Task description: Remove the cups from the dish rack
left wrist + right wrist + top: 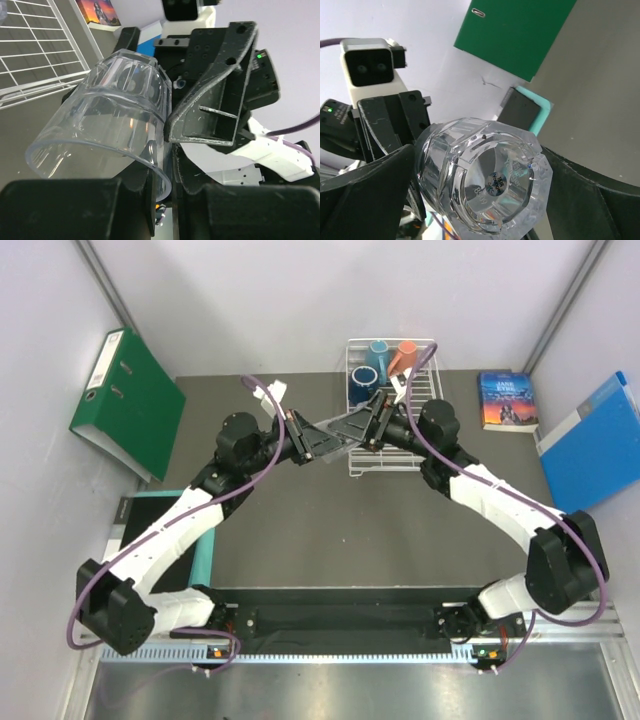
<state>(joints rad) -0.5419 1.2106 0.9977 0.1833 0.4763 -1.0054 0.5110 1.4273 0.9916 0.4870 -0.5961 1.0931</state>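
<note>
On the dark grey table (300,540), two white-and-black arms reach in from the near edge and meet over its middle. At the far side lies the white wire-grid dish rack (358,462), a rectangular tray with low raised sides. A green lever-arch binder (125,405) leans against the left wall, and a blue folder (590,445) leans on the right. A paperback book with a colourful cover (508,400) lies flat between that folder and the rack.

Three mugs stand in the rack's far end. The light-blue mug (378,347) and the orange mug (406,356) are side by side at the back. The dark-blue mug (365,377) sits just in front of the light-blue one.

A clear faceted drinking glass (340,430) is outside the rack. It hangs on its side above the table, just off the rack's left edge, between the two grippers. The right gripper (368,425) is open around the base: in the right wrist view the thick bottom faces the camera, and a dark finger is at each side. In the left wrist view the open mouth points towards the left gripper (318,440). Its two fingers stand close together with a narrow gap, and the glass's rim wall dips into that gap. I cannot tell whether those fingers press on the rim.
</note>
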